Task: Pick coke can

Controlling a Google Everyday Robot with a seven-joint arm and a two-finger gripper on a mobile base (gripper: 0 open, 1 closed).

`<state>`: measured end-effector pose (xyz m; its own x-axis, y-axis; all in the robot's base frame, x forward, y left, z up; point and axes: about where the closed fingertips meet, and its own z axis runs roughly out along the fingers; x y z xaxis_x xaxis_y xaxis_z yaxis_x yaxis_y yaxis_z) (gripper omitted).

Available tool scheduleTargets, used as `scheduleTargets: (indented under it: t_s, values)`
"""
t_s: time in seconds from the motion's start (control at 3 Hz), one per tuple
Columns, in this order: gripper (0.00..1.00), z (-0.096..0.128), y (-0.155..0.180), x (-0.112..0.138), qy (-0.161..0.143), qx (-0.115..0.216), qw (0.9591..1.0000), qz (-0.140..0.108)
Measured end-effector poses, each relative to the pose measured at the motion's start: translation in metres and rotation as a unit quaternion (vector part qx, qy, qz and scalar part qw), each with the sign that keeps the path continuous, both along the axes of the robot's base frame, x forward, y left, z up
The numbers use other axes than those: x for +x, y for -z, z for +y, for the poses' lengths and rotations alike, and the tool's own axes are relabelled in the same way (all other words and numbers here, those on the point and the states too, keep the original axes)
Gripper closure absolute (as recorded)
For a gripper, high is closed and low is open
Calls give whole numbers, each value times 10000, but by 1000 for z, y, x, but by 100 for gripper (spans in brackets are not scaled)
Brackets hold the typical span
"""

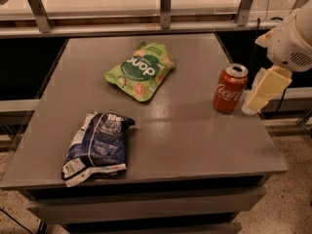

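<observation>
The coke can (229, 88) is red with white script and a silver top. It stands upright near the right edge of the grey table (185, 140). My gripper (257, 99) is cream-coloured and hangs from the white arm (292, 43) at the far right. It sits just to the right of the can at about the can's height, with a narrow gap between them. It holds nothing that I can see.
A green snack bag (141, 71) lies at the table's middle back. A dark blue snack bag (97, 145) lies at the front left. A metal rail with posts (165, 6) runs behind the table. The table's right edge is just beyond the can.
</observation>
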<state>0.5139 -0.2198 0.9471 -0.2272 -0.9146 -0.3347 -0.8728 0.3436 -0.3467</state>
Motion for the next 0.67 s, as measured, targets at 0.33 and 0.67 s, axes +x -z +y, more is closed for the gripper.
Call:
scheduleTargets:
  t_s: [0.33,0.67]
  values:
    - [0,-5,11,25,102,87,9998,-114]
    - [18,-2,21,40,79,211,9997,-68]
